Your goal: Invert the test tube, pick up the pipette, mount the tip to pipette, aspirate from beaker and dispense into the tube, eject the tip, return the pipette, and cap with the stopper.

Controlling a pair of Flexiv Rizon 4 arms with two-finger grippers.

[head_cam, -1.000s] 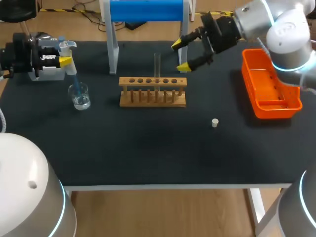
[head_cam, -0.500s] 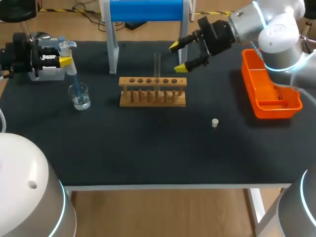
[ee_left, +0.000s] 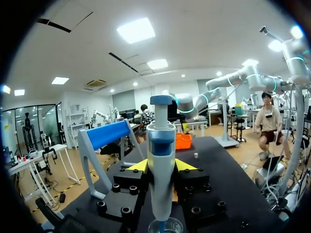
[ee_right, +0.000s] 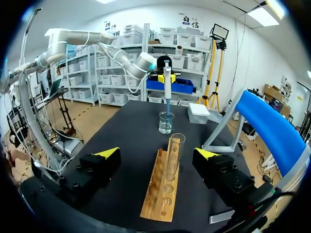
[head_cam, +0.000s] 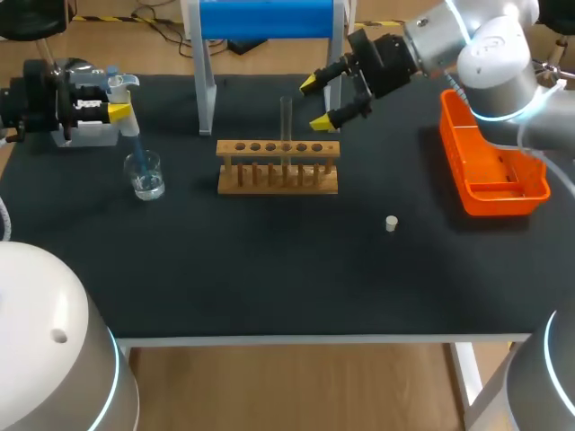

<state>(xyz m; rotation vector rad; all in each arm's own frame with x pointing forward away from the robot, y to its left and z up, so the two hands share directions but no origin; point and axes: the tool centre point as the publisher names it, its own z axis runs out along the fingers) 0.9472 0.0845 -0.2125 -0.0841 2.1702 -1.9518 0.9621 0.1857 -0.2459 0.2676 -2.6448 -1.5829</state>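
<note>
A clear test tube [head_cam: 287,120] stands upright in the wooden rack [head_cam: 278,168]. My right gripper [head_cam: 321,101] hangs open just right of the tube's upper end. In the right wrist view the test tube [ee_right: 174,156] rises ahead of the right gripper [ee_right: 157,154], between its wide fingers and touching neither. At the far left, my left gripper [head_cam: 118,101] is shut on the blue-and-white pipette [head_cam: 128,126], whose tip dips into the glass beaker [head_cam: 145,175]. The left wrist view shows the pipette [ee_left: 161,165] clamped in the left gripper [ee_left: 161,166] above the beaker [ee_left: 165,226]. A white stopper [head_cam: 391,223] lies on the mat.
An orange tray [head_cam: 490,160] sits at the right edge of the table. A blue-topped stand [head_cam: 267,20] rises behind the rack. A white box [head_cam: 87,135] sits under the left gripper, behind the beaker.
My right gripper has moved left and farther back, closing in on the top of the test tube, still open. The left arm and pipette have stayed put.
</note>
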